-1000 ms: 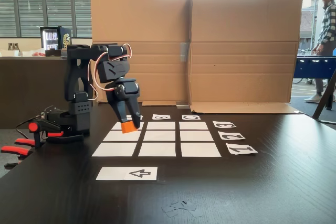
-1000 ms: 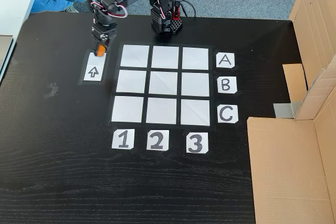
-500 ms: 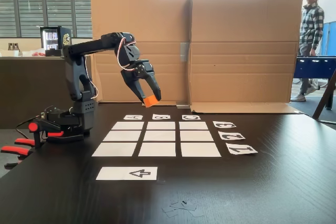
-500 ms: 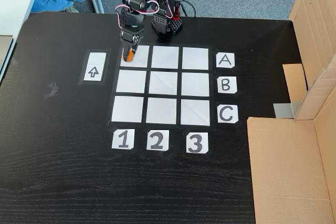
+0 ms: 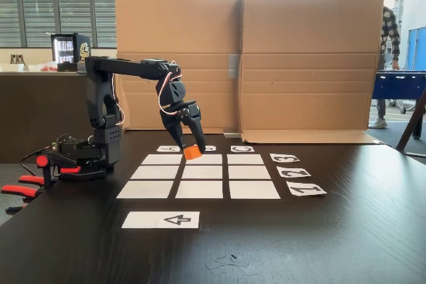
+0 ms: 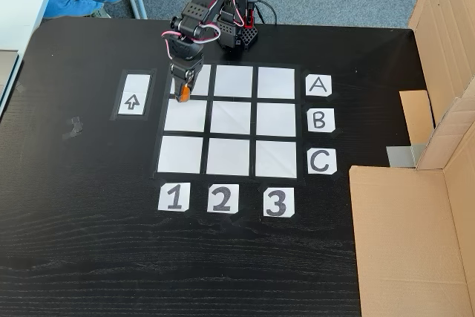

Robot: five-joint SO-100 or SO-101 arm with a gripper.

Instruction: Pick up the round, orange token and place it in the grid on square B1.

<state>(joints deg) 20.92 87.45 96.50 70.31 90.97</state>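
My gripper (image 5: 192,150) (image 6: 183,93) is shut on the small orange token (image 5: 193,153) (image 6: 183,96) and holds it off the table, fingers pointing down. The grid (image 5: 248,172) (image 6: 233,119) of nine white squares lies on the black table. In the top-down fixed view the token hangs over the line between the A1 square and square B1 (image 6: 185,115), near their left edge. In the side fixed view it hangs above the left part of the near row, and square B1 (image 5: 199,189) is the middle one of the near row, bare.
The white arrow strip (image 5: 160,219) (image 6: 132,94) lies bare beside the grid. Cardboard walls (image 5: 306,58) (image 6: 404,235) stand along one table side. The arm's base (image 5: 93,154) (image 6: 234,35) is clamped at the table edge. Tape scraps (image 5: 229,262) lie near the front. A person (image 5: 388,31) walks far behind.
The gripper carried the token from above the arrow strip across to the grid's first column, first rising, then lowering and reaching further out toward the B row.
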